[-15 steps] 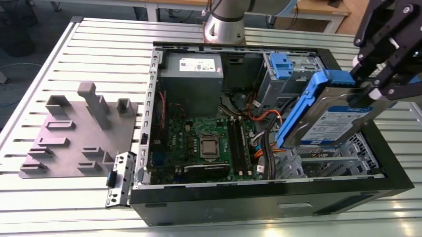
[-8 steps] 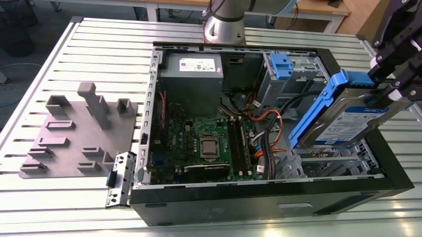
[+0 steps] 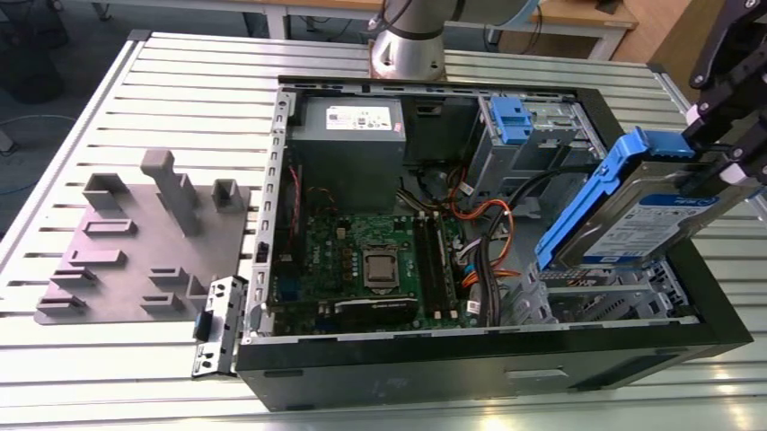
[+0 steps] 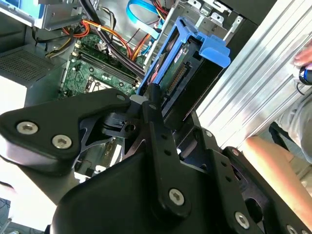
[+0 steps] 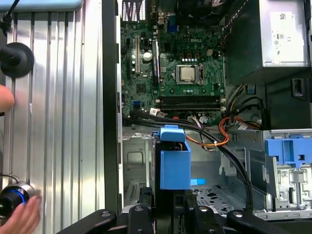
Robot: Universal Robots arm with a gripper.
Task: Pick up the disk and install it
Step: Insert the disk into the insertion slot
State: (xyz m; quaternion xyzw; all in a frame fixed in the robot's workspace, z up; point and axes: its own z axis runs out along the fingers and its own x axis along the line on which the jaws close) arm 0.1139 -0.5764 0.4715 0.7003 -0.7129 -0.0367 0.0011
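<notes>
The tool [image 3: 709, 171] clenched the disk [image 3: 635, 220] by one end, tilted above the open computer case [image 3: 480, 359]; rigid, likely weighty and shock-sensitive, it looked best held across its blue side rails [image 3: 587, 202].

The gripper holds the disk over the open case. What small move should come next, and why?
Probably tilt the disk closer to level before lowering it. The gripper holds it steeply slanted above the empty bay, and black cables run close beside that bay.

Tool [image 3: 723, 175] cut by exterior view's right edge; disk [image 3: 635, 224] end hidden.
</notes>
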